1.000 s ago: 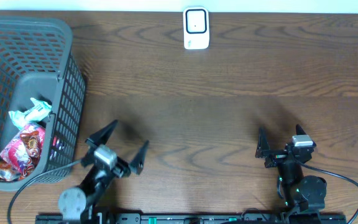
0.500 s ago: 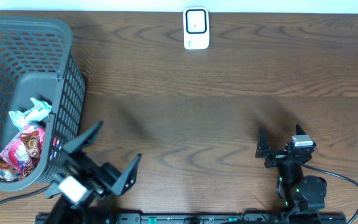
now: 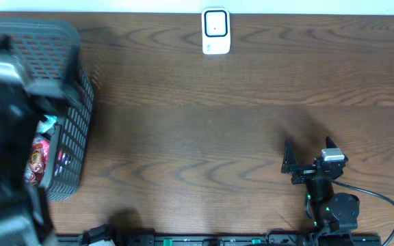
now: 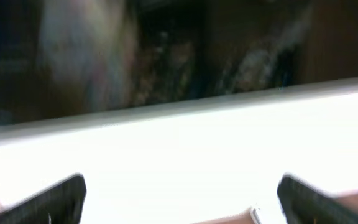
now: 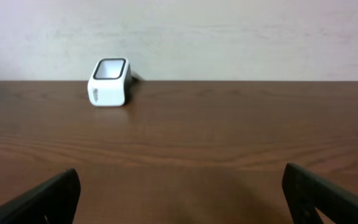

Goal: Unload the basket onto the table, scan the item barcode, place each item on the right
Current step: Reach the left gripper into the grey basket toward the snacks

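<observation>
Overhead view: a white scanner (image 3: 216, 31) stands at the far edge of the wooden tabletop (image 3: 204, 137), about mid-width. A grey basket (image 3: 74, 82) sits at the left, and a red packet (image 3: 37, 156) lies inside it with a pale packet (image 3: 46, 124) just beyond on the far side. The left arm (image 3: 5, 178) appears as a large dark blur over the basket, partly covering both packets; its tool cannot be made out here. The right tool (image 3: 308, 152) rests at the near right, jaws spread wide and empty, well apart from the basket and from the scanner, which lies far and to the left of it. Left wrist view: the left tool (image 4: 180, 183) has its fingers wide apart with nothing between them; behind is a bright white band under a dark smear too blurred to identify, and no packet can be told. Right wrist view: the right tool (image 5: 182, 173) stands wide and empty above bare tabletop (image 5: 229, 155); the scanner (image 5: 109, 82) stands far and left, upright before a pale wall (image 5: 229, 31).
</observation>
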Controlling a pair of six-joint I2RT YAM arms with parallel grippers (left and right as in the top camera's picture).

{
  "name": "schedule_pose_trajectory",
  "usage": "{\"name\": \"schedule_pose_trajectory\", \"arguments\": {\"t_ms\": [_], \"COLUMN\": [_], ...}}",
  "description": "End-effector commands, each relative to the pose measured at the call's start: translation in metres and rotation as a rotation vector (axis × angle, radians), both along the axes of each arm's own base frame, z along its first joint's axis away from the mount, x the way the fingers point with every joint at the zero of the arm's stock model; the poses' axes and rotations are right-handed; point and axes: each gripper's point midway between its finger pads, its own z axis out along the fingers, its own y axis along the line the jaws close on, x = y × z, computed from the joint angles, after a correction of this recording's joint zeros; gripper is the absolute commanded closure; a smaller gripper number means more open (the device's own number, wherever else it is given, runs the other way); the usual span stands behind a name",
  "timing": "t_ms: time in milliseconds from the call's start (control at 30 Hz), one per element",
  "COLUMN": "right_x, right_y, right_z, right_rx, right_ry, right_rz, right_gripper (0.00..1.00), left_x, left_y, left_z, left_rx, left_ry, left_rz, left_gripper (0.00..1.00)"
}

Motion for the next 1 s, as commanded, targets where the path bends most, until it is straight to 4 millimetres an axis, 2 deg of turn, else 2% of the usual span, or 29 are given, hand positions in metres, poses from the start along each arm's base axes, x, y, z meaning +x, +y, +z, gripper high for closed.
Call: {"name": "schedule_pose_trajectory", "arguments": {"t_ms": [0,67,133,233,367,433,533,767,833,967], "right_x": [0.000,0.000,0.000,0.000,0.000,0.000,0.000,0.000,0.000,0.000], "right_y": [-0.002,-0.002,-0.002,-0.002,-0.002,-0.002,-0.002,-0.002,-0.002,-0.002], "right_z": [-0.001,-0.001,-0.001,-0.001,-0.001,-0.001,-0.001,-0.001,-0.001,-0.001], "right_rx": [-0.011,-0.011,-0.011,-0.011,-0.011,-0.011,-0.011,-0.011,-0.011,-0.011], "right_ry": [0.000,0.000,0.000,0.000,0.000,0.000,0.000,0.000,0.000,0.000], "right_rz": [-0.008,-0.008,-0.008,-0.008,-0.008,-0.008,-0.008,-0.008,-0.008,-0.008], "right_gripper": [0.01,0.01,0.01,0.01,0.01,0.01,0.01,0.01,0.01,0.01], "left_x": [0.028,0.038,0.041,0.035,0.027,0.024,0.026,0.024,0.012,-0.024], "left_y": [0.081,0.113,0.133,0.155,0.193,0.204,0.207,0.207,0.217,0.239], "left_z": [0.000,-0.019,-0.038,-0.080,-0.124,-0.148,-0.182,-0.240,-0.259,-0.289], "left_rx": [0.028,-0.042,-0.094,-0.185,-0.241,-0.272,-0.325,-0.440,-0.491,-0.585], "left_ry": [0.203,0.342,0.436,0.588,0.743,0.829,0.950,1.162,1.245,1.387], "left_rz": [0.240,0.282,0.317,0.362,0.503,0.537,0.525,0.506,0.611,0.936], "left_gripper": [0.02,0.02,0.02,0.02,0.02,0.02,0.02,0.02,0.02,0.02]}}
